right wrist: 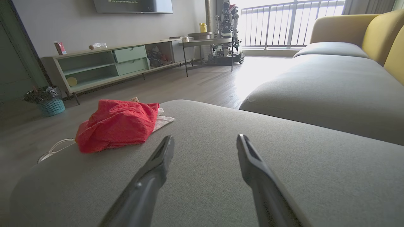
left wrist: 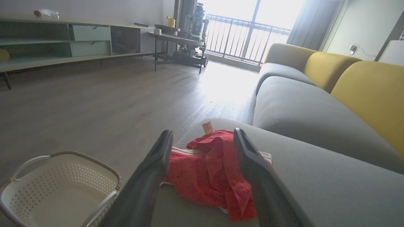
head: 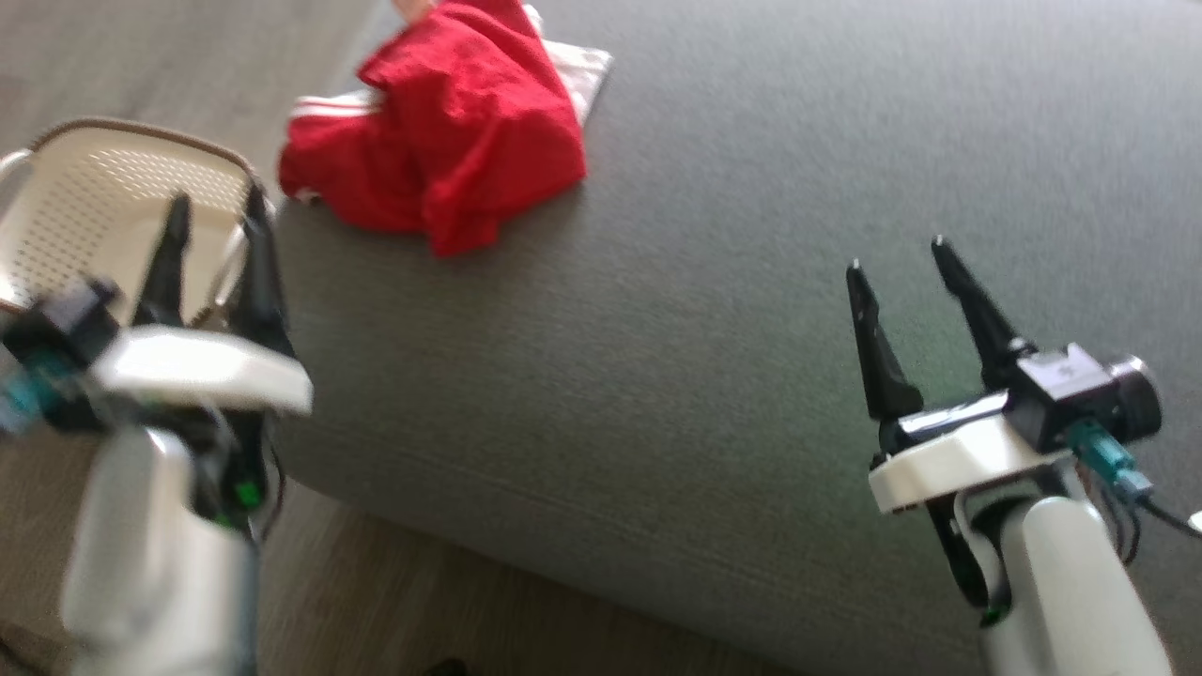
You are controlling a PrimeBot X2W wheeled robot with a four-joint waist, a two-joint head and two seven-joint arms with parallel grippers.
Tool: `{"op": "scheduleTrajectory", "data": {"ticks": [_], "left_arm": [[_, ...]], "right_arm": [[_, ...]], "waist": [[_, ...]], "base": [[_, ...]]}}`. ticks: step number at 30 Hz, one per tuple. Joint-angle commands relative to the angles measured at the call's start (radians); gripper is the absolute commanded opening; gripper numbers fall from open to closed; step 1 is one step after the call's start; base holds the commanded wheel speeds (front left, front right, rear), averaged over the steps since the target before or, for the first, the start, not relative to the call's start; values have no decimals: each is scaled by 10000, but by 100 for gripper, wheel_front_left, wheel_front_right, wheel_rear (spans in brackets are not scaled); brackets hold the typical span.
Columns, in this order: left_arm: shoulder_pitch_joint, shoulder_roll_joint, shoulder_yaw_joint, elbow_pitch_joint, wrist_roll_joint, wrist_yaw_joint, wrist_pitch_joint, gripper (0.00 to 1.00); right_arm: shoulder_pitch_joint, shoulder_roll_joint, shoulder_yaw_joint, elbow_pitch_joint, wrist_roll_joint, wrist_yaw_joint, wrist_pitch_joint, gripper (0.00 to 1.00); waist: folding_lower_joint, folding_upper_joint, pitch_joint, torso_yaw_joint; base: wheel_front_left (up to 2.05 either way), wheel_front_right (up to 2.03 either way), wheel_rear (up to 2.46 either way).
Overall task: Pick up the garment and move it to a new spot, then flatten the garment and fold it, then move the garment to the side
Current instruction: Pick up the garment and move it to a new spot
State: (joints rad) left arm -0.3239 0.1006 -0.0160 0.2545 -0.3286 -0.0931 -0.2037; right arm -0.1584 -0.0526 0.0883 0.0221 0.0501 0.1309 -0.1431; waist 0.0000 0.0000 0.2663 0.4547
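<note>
Head view: red garment (head: 441, 141) crumpled at 11 o'clock on grey sofa cushion (head: 704, 282), near its edge. Left claw (head: 216, 202) at 9 o'clock, fingers spread, empty, seen against white basket (head: 94, 197) on floor (head: 394, 582). Right claw (head: 897, 258) at 4 o'clock, spread, empty, well apart from garment.

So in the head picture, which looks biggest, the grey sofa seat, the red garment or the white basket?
1. Grey sofa seat.
2. Red garment and white basket look about alike; the basket is partly hidden, so no ranking.
</note>
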Motion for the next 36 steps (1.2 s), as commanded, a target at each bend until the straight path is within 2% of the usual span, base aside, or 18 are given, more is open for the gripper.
{"op": "scheduleTrajectory", "data": {"ticks": [1, 5, 12, 24, 25, 29, 36], "left_arm": [[-1029, 251, 717, 265, -899, -91, 638, 100], [-2466, 674, 861, 1487, -1730, -218, 1867, 100], [-4272, 1413, 484, 3570, -1830, -300, 2940, 100], [-6042, 1761, 167, 6515, -2027, -346, 3401, 100], [-6246, 1760, 180, 7001, -2208, -354, 3566, 0], [-6472, 1824, 120, 7431, -2341, -365, 3430, 0], [-6524, 2144, -352, 7395, -2555, -373, 2278, 0]], "right_arm": [[-418, 24, 274, -759, -194, -2, 201, 100], [-543, 19, 333, -1501, -391, -2, 580, 100], [-742, -81, 488, -2292, -536, -2, 965, 100], [-966, -119, 631, -2642, -555, -2, 1035, 100], [-1007, -116, 629, -2628, -564, -2, 1015, 100], [-1049, -104, 612, -2539, -587, -2, 921, 100], [-1035, -45, 584, -2189, -492, -2, 620, 100]], "waist": [[0, 0, 745, -607], [0, 0, 1199, -944], [0, 0, 1806, -1416], [0, 0, 2428, -1965], [0, 0, 2471, -2029], [0, 0, 2429, -2123], [0, 0, 1805, -2172]], "base": [[0, 0, 0], [0, 0, 0], [0, 0, 0], [0, 0, 0], [0, 0, 0], [0, 0, 0], [0, 0, 0]]}}
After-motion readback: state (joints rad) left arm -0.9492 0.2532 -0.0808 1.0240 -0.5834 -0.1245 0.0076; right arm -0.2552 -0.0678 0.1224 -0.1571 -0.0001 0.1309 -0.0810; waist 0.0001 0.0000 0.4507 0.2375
